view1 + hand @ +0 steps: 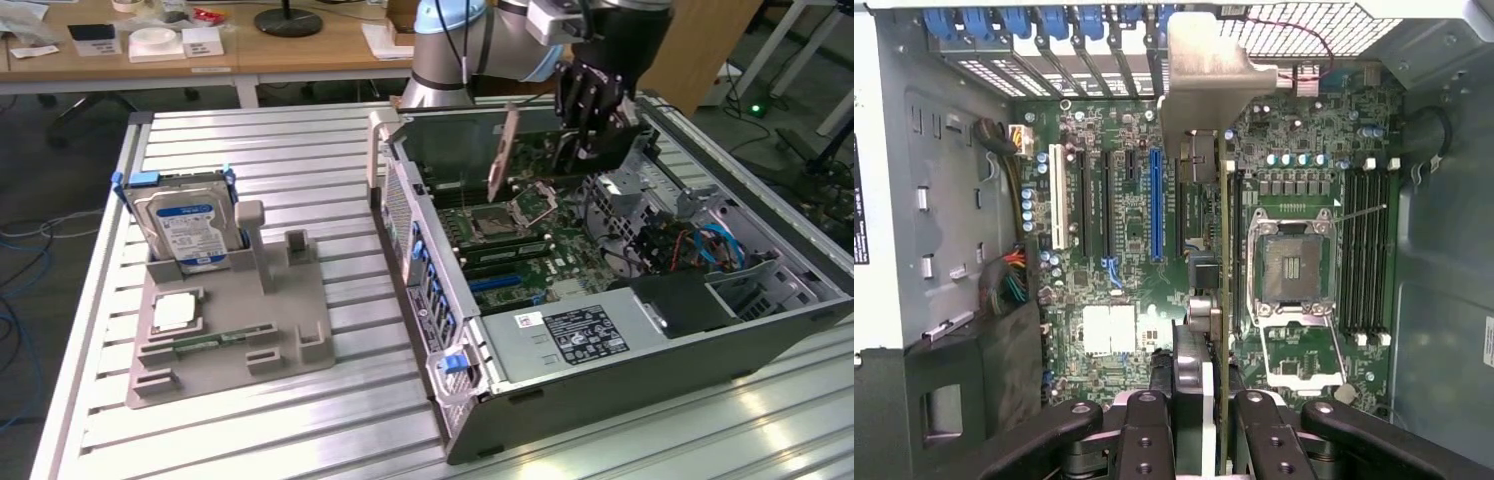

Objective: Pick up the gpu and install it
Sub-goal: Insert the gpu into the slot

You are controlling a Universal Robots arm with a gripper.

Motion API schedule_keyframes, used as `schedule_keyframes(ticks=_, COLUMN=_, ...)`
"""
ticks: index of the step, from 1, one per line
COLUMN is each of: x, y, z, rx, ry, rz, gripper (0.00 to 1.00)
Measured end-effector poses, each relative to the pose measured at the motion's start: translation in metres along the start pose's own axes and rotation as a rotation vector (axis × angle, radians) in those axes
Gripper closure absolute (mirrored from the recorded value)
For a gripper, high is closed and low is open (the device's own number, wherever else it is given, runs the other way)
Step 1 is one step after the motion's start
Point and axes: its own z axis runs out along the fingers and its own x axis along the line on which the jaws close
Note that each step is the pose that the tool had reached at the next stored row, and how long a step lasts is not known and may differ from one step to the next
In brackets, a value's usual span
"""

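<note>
My gripper (587, 125) is shut on the gpu (607, 150) and holds it upright over the open computer case (667, 370). The card's silver end bracket (505, 150) points down toward the case's rear wall. In the wrist view the gpu (1224, 250) shows edge-on between my fingers (1144, 430), with its bracket (1204, 85) near the rear slot openings. It hangs above the motherboard (1114, 330), between the blue expansion slot (1156, 205) and the CPU socket (1294, 265). I cannot tell whether its edge touches a slot.
A grey parts fixture (287, 330) on the exterior view's left carries a silver hard drive (187, 220), a square chip (174, 312) and a green memory stick (214, 340). Inside the case are memory slots (1364, 250), cables (701, 245) and a power supply (574, 335).
</note>
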Motion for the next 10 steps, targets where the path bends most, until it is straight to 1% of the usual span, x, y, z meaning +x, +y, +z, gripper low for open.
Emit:
schedule_keyframes(ticks=5, x=0.0002, y=0.0033, z=0.001, rx=-0.0001, ry=0.0, rz=0.0, gripper=0.72)
schedule_keyframes(ticks=10, x=0.0017, y=0.0045, z=0.0022, rx=0.0, ry=-0.0003, rz=0.0, gripper=0.72)
